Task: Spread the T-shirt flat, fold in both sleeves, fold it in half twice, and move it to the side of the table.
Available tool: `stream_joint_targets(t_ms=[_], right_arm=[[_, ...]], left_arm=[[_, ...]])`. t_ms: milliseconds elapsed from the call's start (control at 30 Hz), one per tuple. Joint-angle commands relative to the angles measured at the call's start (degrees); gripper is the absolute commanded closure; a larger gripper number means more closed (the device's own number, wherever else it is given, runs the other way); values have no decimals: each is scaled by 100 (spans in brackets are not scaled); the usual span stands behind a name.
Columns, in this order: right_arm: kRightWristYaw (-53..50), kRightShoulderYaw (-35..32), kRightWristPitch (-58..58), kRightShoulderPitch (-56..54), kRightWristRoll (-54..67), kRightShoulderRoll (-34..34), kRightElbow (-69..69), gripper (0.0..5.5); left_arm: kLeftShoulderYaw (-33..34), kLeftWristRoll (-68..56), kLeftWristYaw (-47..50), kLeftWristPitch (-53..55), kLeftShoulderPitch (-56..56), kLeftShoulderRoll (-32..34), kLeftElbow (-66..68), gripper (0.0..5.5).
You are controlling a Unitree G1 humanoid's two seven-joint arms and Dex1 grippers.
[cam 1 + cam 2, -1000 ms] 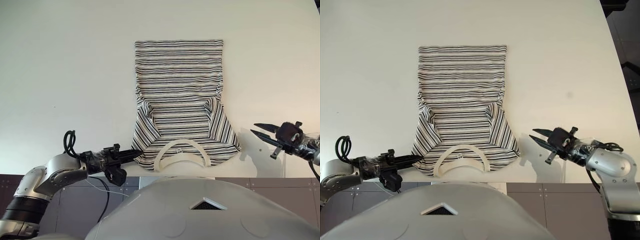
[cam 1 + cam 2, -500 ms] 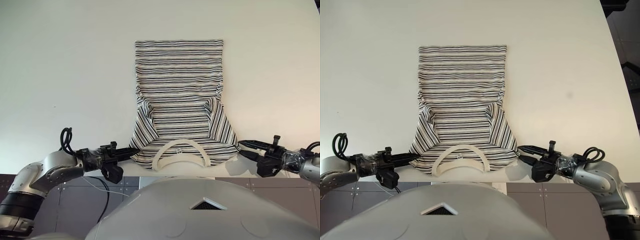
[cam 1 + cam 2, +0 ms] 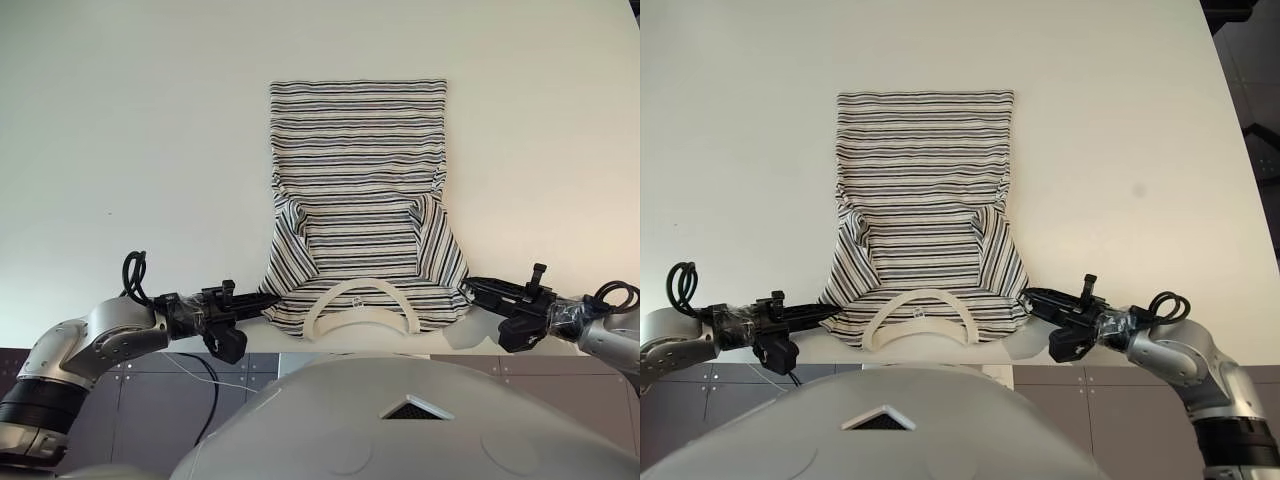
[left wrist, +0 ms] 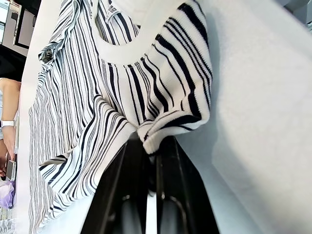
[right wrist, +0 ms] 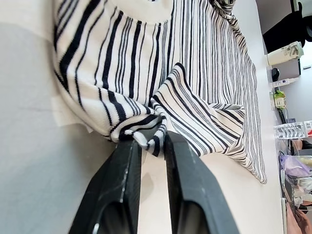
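On T-shirt (image 3: 360, 190) shoulders: left tool (image 3: 272, 302), right tool (image 3: 468, 287).

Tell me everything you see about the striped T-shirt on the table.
The black-and-white striped T-shirt, a soft knit with a white ribbed collar, lies flat on the white table, collar toward the robot, both sleeves folded inward over the body. The left gripper pinches one near corner in its jaws; the right gripper is at the other near corner.
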Motion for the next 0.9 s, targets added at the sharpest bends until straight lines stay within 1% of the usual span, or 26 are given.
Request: stream_joint_targets(t_ms=[33,100,167,267,333,367,433,500,600,700,767,800,867,900], right_arm=[[-68,170,-159,-159,-208,-215,120,535],[-93,230,-218,-218,-223,-308,202,535],[75,328,-77,-166,68,-479,147,535],[661,485,810,-20,1275,-876,-534,535],[1111,374,1407,70,2090,-1304,-971,535],[1379,263,1914,185,2710,-1523,-1226,535],[1938,-55,2829,531,3859,-1972,-1694,535],[2439,-518,3433,977,4544,-2254,-2096,535],[3067,-1344,4263,1697,5145,-2291,-2776,535],[3612,-2231,4970,2152,5472,-2098,-3316,535],[3663,-2572,5438,1800,5840,-2078,-3445,535],[3536,-2547,5630,1340,6005,-2128,-3386,535],[3191,-2167,6006,130,6245,-2227,-3115,535],[3068,-1813,6165,-598,6202,-2191,-2895,535]], left_arm=[[-116,68,-224,330,-172,86,145,540],[-142,-69,-254,381,-177,90,134,540],[-190,-383,-410,548,-110,165,2,540],[-189,-1086,-822,997,89,411,-491,540],[-52,-1651,-1039,1278,270,616,-804,540],[31,-2020,-1176,1471,393,743,-1005,540],[197,-2685,-1428,1806,687,981,-1398,540],[383,-3197,-1641,2046,1063,1169,-1735,540],[828,-3924,-1981,2379,1839,1387,-2259,540],[1558,-4712,-2455,2834,2614,1435,-2715,540],[1993,-5321,-2677,3323,2543,1429,-2980,540],[2056,-5579,-2672,3602,2203,1410,-3051,540],[1864,-5862,-2509,4165,1131,1270,-3043,540],[1641,-5890,-2390,4489,429,1092,-2941,540]])
